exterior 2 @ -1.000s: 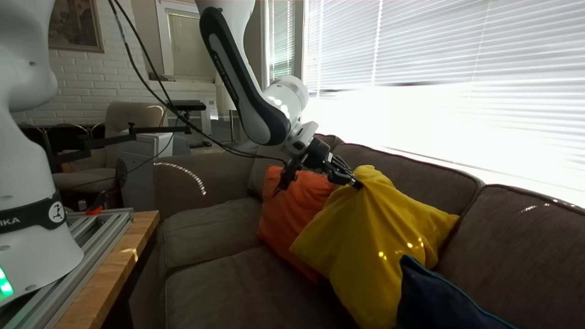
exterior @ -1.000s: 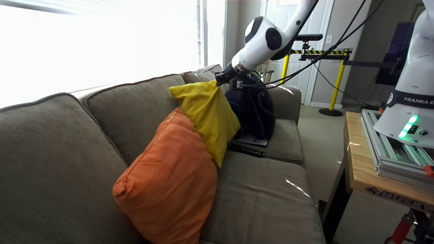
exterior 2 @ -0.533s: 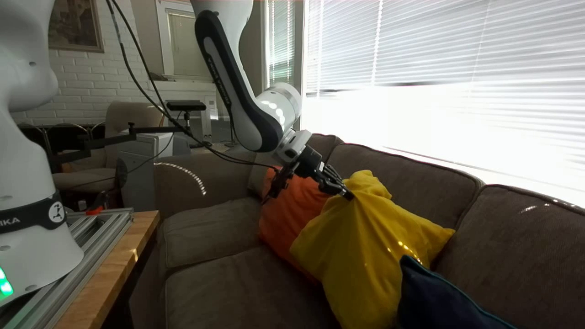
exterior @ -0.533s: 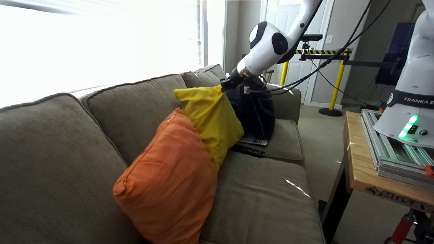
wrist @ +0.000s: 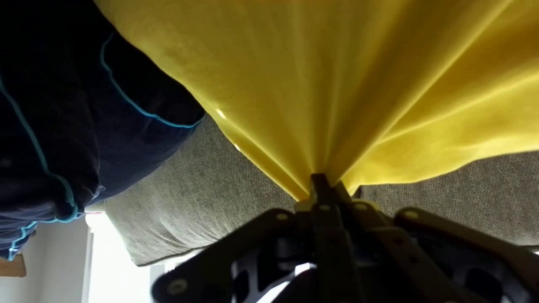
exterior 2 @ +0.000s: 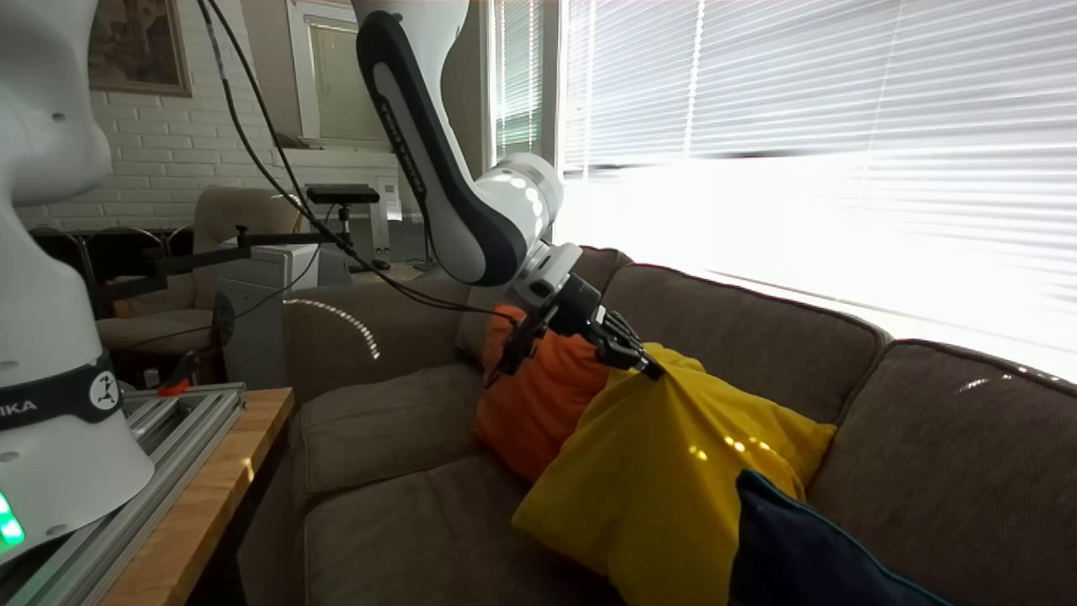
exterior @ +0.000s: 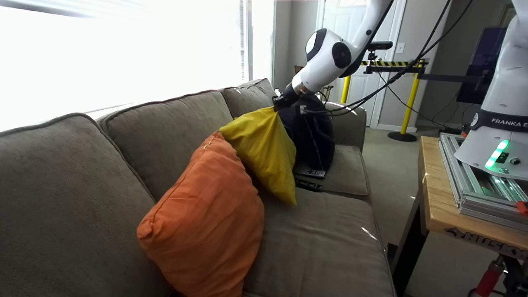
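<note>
My gripper (wrist: 331, 184) is shut on a pinch of the yellow pillow (wrist: 303, 92), and folds fan out from the fingertips in the wrist view. In both exterior views the gripper (exterior: 275, 106) comes down at a slant onto the pillow's top part. The yellow pillow (exterior 2: 665, 480) leans between an orange pillow (exterior: 210, 214) and a dark blue pillow (exterior: 315, 140). Its lower corner points down at the seat; I cannot tell whether it rests there. The dark blue pillow, edged in light blue, shows at the left of the wrist view.
A brown couch (exterior: 321, 243) carries the pillows, its backrest (exterior 2: 740, 328) along the window. A black remote (exterior: 308, 185) and a grey keypad-like object (exterior: 311, 171) lie by the dark blue pillow. The robot's base stands on a wooden bench (exterior: 437, 198). Cables (exterior 2: 404, 290) hang along the arm.
My gripper has moved right and a little down in an exterior view, drawing the yellow pillow along. The pillow's lower corner has swung away from the orange pillow, which stays put.
</note>
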Controlling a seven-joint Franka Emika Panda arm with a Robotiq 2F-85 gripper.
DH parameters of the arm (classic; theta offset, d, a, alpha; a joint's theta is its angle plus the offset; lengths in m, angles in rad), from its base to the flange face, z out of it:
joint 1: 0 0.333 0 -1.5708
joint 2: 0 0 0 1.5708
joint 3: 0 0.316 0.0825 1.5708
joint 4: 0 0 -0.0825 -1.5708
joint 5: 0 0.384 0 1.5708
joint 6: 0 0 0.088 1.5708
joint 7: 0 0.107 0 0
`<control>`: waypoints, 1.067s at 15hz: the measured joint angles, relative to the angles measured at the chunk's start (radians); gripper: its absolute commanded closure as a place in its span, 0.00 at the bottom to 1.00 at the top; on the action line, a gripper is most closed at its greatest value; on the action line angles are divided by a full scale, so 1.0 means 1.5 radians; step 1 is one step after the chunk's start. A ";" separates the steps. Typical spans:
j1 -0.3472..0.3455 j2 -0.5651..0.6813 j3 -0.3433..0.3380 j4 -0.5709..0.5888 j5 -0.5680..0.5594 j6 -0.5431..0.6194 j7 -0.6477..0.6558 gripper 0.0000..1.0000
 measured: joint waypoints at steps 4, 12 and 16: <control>0.000 0.009 0.005 0.000 0.000 -0.005 0.000 1.00; 0.007 0.019 0.028 0.003 0.010 -0.056 0.003 1.00; 0.009 0.021 0.047 0.004 0.047 -0.088 0.004 1.00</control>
